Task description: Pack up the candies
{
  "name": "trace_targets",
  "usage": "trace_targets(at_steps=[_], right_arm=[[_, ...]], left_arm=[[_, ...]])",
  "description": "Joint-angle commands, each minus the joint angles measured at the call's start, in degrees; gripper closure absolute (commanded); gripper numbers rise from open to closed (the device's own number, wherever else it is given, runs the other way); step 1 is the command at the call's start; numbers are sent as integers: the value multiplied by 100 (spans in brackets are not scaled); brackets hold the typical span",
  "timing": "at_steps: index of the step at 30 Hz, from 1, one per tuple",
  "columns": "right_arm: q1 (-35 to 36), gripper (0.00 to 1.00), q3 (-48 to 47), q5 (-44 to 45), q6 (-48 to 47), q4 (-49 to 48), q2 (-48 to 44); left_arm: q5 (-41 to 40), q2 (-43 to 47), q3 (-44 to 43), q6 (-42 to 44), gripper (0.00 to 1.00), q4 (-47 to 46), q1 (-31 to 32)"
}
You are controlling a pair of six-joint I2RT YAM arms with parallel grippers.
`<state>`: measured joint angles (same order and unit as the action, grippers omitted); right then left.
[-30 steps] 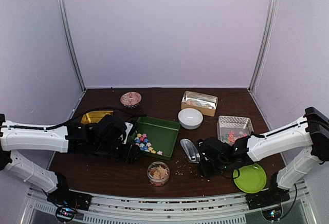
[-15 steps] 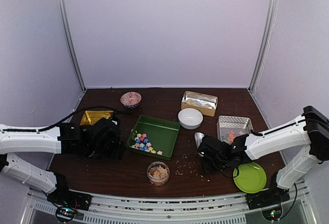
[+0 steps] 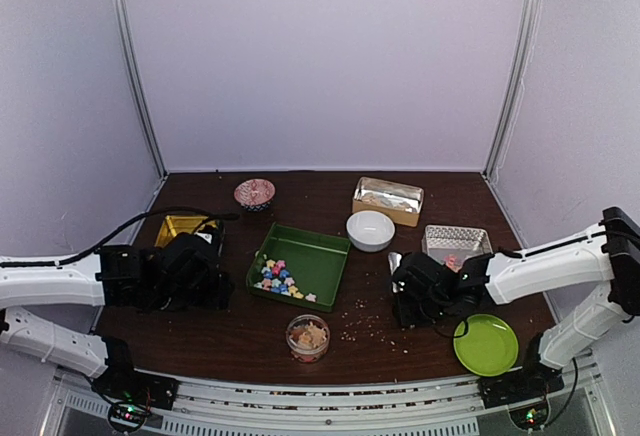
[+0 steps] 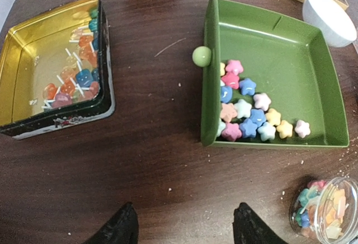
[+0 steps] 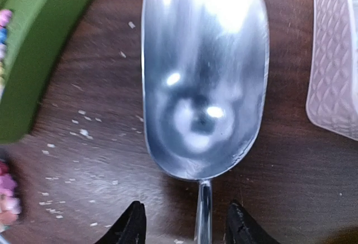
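Pastel star candies (image 4: 246, 109) lie in the near corner of a green tray (image 4: 291, 48), which also shows in the top view (image 3: 315, 251). More candies fill a small clear jar (image 3: 308, 336) at the front, seen also in the left wrist view (image 4: 327, 210). My left gripper (image 4: 184, 227) is open and empty above bare table, left of the tray (image 3: 215, 281). My right gripper (image 5: 186, 226) is opening around the handle of an empty metal scoop (image 5: 204, 70). The scoop (image 3: 395, 262) points away between the green tray and a clear tray (image 3: 455, 246) holding a few candies.
A gold tin (image 4: 50, 70) with wrapped sweets stands left. A white bowl (image 3: 370, 229), a foil-lined box (image 3: 388, 199) and a patterned bowl (image 3: 254, 193) stand behind. A green plate (image 3: 486, 346) lies front right. Pale crumbs (image 3: 360, 318) scatter near the jar.
My left gripper drew back to the left, away from the green tray. My right gripper swung the scoop from pointing left to pointing away and shifted right toward the clear tray.
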<state>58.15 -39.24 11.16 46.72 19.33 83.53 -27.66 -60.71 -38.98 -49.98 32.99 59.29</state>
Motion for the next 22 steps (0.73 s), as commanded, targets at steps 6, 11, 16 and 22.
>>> trace_targets(at_steps=[6, 11, 16, 22], right_arm=[[-48, 37, -276, 1322, -562, 222, -2075], [-165, 0, -387, 2815, -897, 227, -2933], [-205, 0, -97, 4110, -528, 148, -3308], [-393, 0, 96, 4265, -535, 27, -3413]], left_arm=[[1305, 105, -513, 842, 31, -955, -1327], [1844, 286, -920, 1267, 23, -1213, -2332], [1323, 134, -1469, 1502, 16, -730, -2358], [1325, 479, -1083, 1809, 14, -921, -2354]])
